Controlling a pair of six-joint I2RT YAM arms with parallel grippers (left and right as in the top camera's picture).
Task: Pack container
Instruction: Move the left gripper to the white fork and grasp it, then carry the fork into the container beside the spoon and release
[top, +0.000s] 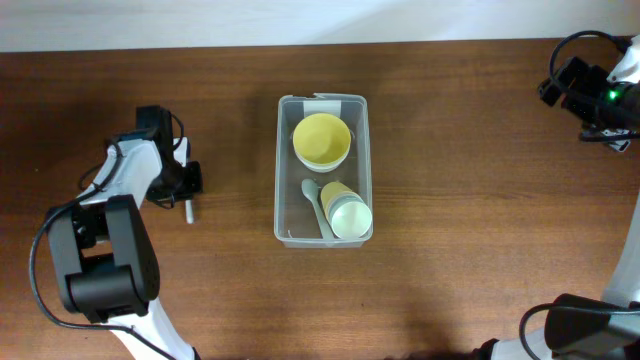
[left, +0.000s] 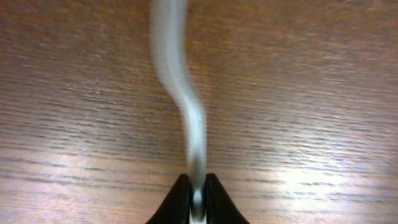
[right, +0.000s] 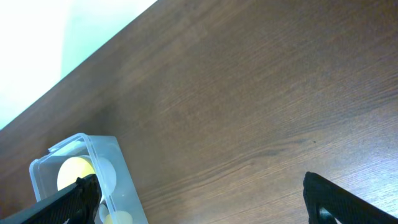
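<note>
Left tool (left: 198, 186) is pinched tight on a blurred pale slender piece (left: 186, 106) stretching ahead over the counter (left: 311, 93). Right tool (right: 199, 190) gapes wide, the container (right: 121, 171) well away from it.

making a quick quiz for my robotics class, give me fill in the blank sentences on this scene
1. The bowl in the container is ___ in colour.
2. Beside the cup in the container lies a pale ___.
3. The left gripper is shut on a thin ___ utensil.
4. The right gripper has its jaws ___.
Missing words: yellow; spoon; white; open.
</note>
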